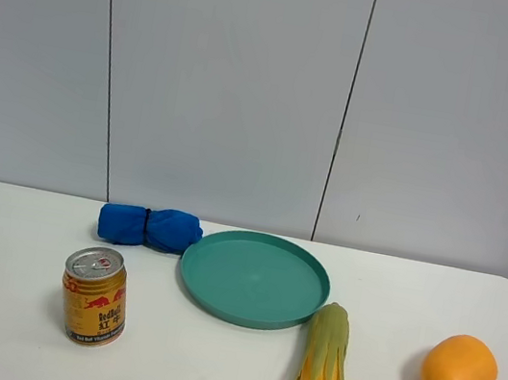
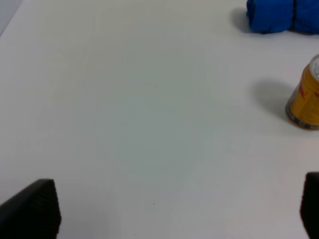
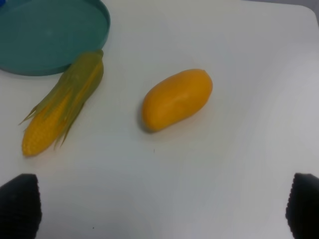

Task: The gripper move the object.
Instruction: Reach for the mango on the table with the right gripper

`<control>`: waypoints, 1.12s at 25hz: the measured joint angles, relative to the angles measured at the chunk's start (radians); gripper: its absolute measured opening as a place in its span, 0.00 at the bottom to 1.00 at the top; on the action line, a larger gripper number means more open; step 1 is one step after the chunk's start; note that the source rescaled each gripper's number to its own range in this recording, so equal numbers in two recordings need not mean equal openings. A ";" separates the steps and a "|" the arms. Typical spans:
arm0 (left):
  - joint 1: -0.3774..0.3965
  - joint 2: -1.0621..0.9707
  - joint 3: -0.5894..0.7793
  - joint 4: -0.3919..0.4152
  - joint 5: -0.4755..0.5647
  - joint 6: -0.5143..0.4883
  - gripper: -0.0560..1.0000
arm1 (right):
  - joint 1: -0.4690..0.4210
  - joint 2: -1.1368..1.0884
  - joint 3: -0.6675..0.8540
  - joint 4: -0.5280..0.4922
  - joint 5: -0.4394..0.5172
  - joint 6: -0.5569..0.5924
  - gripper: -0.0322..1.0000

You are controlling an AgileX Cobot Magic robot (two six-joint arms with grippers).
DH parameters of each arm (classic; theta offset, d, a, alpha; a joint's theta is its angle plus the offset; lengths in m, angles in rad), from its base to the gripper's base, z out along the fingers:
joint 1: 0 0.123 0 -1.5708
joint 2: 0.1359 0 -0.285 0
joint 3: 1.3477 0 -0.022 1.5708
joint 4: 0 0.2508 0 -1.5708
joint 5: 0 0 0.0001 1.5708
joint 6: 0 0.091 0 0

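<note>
Well, closest to me on the right wrist camera, the right gripper (image 3: 162, 206) has its black fingers (image 3: 20, 204) spread wide, with nothing between them but bare white table (image 3: 239, 149). Beyond those fingers, and clear of them, the mango (image 3: 177, 99) lies on its side on the table, smooth and orange-yellow. On the left wrist camera I see the same posture: the left gripper (image 2: 169, 209) has its fingers (image 2: 32, 209) far apart over bare tabletop and grips nothing. From the high camera, the mango sits toward the front of the table on the right side, well apart from everything but the corn cob (image 1: 323, 372), which lies to its left with a clear gap between them. The cob's yellow kernels point toward the front edge. Its green husk tip reaches back to the rim of the teal plate (image 1: 255, 278), and I cannot tell whether the two touch. On the left a gold Red Bull can (image 1: 95, 297) stands upright, about as near the front as the mango. The round, shallow plate lies further back, near the middle. Behind the can and just beside the plate's left rim lies a bundled blue cloth (image 1: 150, 227). A pale grey panelled wall (image 1: 233, 79) rises behind the table.
</note>
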 joint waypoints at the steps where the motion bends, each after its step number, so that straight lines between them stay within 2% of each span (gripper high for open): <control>1: 0.000 0.000 0.000 0.000 0.000 0.000 1.00 | 0.000 0.000 0.000 -0.001 0.000 0.000 1.00; 9: 0.000 0.000 0.000 0.000 0.000 0.000 1.00 | 0.000 0.000 -0.009 -0.001 0.003 0.015 0.99; 12: 0.000 0.000 0.000 0.000 0.000 0.000 1.00 | 0.000 0.024 -0.056 -0.004 0.030 0.027 0.89; 16: 0.000 0.000 0.000 0.000 0.000 0.000 1.00 | 0.000 0.135 -0.154 -0.004 0.050 0.028 0.81; 23: 0.000 0.000 0.000 0.000 0.000 0.000 1.00 | 0.000 0.378 -0.350 -0.002 0.072 0.106 0.80; 28: 0.000 0.000 0.000 0.000 0.000 0.000 1.00 | 0.000 0.565 -0.470 -0.002 0.130 0.171 0.79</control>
